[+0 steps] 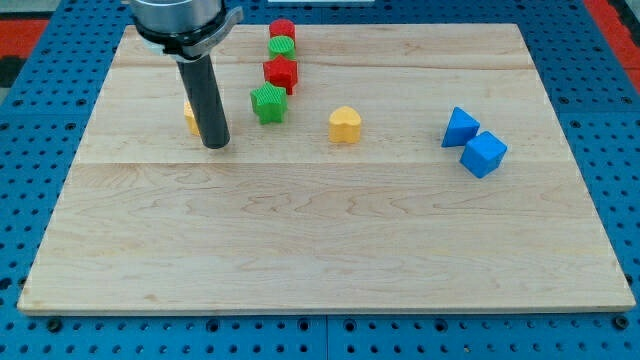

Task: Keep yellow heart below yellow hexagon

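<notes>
1. Plainly, no claw is fitted: the arm ends in a dark rod, so nothing can be said to stand apart, together or clamped; only the tip [216,146] is seen, resting on the board [320,240] toward the upper left corner.
2. A yellow block [189,116] is seen just beside the rod on the view's left, touching or nearly touching it and largely hidden behind it; its shape cannot be made out, though it is judged to be the yellow hexagon.
3. The yellow heart [345,124] is found to the view's right of the tip, well apart from it, near the middle of the board's upper half, at about the same height as the hidden yellow block.
4. Between the tip and the heart, a green block [268,103] is seen, with a red block [281,72], a second green block [282,46] and a second red block [282,29] lined up above it toward the top edge.
5. Two blue blocks [474,141] are seen touching each other near the right edge, away from the work.
6. No containers are present.
7. The heart is judged not yet clearly below the other yellow block; a push toward the bottom edge would be needed.
</notes>
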